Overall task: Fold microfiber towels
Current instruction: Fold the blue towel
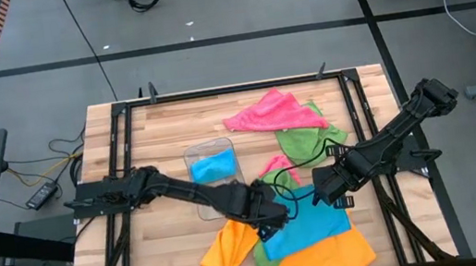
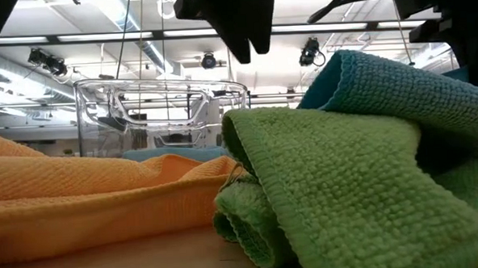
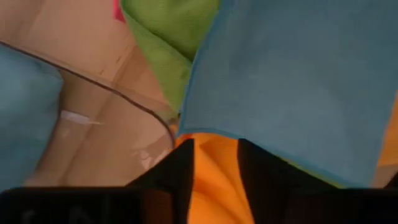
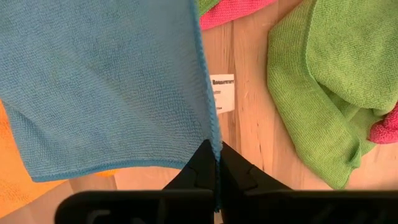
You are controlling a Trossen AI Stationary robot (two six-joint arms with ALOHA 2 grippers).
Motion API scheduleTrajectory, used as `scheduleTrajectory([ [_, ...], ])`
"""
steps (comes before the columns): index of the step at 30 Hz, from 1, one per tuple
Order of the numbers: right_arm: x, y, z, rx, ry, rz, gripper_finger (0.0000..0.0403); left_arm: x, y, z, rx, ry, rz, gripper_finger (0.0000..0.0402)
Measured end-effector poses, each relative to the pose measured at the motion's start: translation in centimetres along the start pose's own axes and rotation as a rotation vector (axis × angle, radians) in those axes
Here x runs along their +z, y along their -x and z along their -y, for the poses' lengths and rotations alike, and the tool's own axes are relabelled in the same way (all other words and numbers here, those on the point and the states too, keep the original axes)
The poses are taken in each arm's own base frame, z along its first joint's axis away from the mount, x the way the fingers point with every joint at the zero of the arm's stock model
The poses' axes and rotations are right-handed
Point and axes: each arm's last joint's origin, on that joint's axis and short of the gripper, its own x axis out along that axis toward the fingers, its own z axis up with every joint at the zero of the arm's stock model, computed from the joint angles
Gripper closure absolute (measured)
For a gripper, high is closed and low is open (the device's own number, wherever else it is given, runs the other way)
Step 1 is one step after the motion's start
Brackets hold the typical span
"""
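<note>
The work is at an early stage, judging from how the cloths lie: one sky-blue towel (image 1: 311, 221) is spread near the front of the counter (image 1: 154, 135), lying over an orange towel (image 1: 328, 258) whose corner shows at the front edge, and it looks mid-fold rather than finished. The right claw (image 4: 216, 163) is pressed together on the blue towel's edge, the hem running straight down between its fingertips, so that side of the cloth is held up off the wood. The left claw (image 3: 214, 163) hovers at the blue towel's opposite corner with its fingers spread a little; orange cloth shows in the gap between them, and whether it grips anything cannot be told from this close view. A second blue cloth (image 1: 213, 164) sits bundled inside the small clear plastic tray (image 1: 203, 200), which may be a finished one, though its folds are not visible. Everything else is left to do: a second orange towel (image 1: 227, 256) is crumpled at the front left, a green towel (image 1: 260, 258) is bunched beside it, another green towel (image 1: 306, 140) and a pink towel (image 1: 271, 112) lie rumpled toward the back, and a smaller bit of pink (image 1: 275, 165) shows between them and the arms.
</note>
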Motion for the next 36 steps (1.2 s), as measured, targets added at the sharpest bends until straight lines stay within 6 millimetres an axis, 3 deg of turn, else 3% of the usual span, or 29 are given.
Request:
scheduleTrajectory([
  [4, 0.0, 0.0, 0.0, 0.0, 0.0, 0.0, 0.0397, 0.1, 0.0, -0.3, 0.006, -0.034, -0.006, 0.0216],
  [7, 0.0, 0.0, 0.0, 0.0, 0.0, 0.0, 0.0397, 0.2, 0.5, -0.1, -0.014, -0.037, 0.008, 0.0203],
  [19, 0.1, 0.0, -0.1, 0.011, 0.004, 0.015, 0.0394, 0.1, 3.2, 0.3, -0.1, -0.042, 0.051, 0.0243],
  [25, -0.1, -0.1, 0.6, -0.036, 0.005, -0.024, 0.0329, -0.8, 4.6, 0.9, -0.149, -0.06, 0.08, 0.0257],
  [32, 0.3, -0.2, 1.1, -0.037, 0.002, -0.025, 0.0244, -3.0, 5.5, 3.9, -0.286, -0.168, 0.121, 0.0238],
  [36, 0.8, -0.1, 0.5, 0.045, 0.002, 0.026, 0.0219, -4.8, 4.7, 5.7, -0.324, -0.263, 0.147, 0.0217],
])
